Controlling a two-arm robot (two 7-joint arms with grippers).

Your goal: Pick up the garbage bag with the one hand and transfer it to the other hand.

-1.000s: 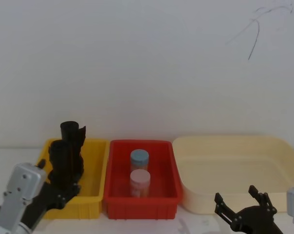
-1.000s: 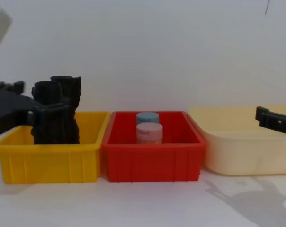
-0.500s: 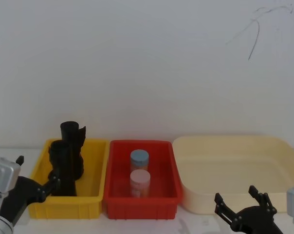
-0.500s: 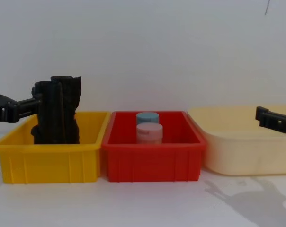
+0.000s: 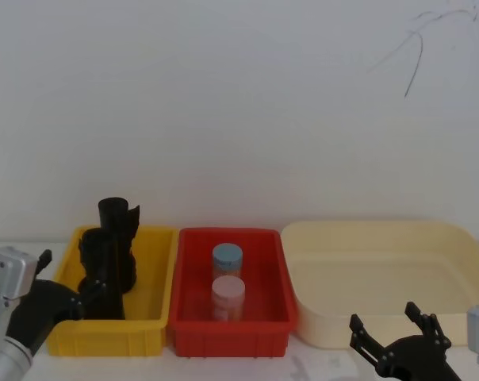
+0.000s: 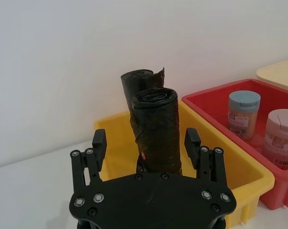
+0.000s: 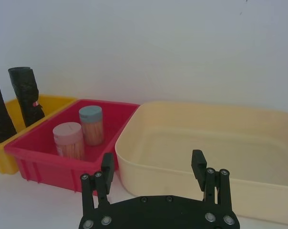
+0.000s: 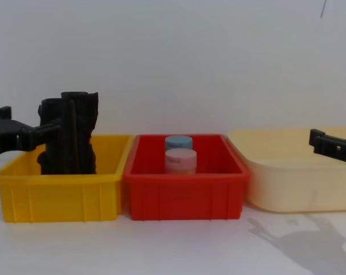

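Left wrist view: my left gripper (image 6: 145, 139) is spread wide, with the garbage bag (image 6: 156, 124) centred just ahead of the tips. From the chest view I can't tell that gap. The bag stands upright in the yellow bin (image 6: 239, 174): a wrinkled black roll with a small red mark low down. A second roll (image 6: 140, 78) is right behind it. My right gripper (image 5: 394, 332) is spread too, by the cream tub (image 5: 382, 262).

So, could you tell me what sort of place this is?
Probably a robot lab test bench: a white table against a plain white wall, a yellow bin, red bin and cream tub in a row, and two black garbage bag rolls standing in the yellow bin.
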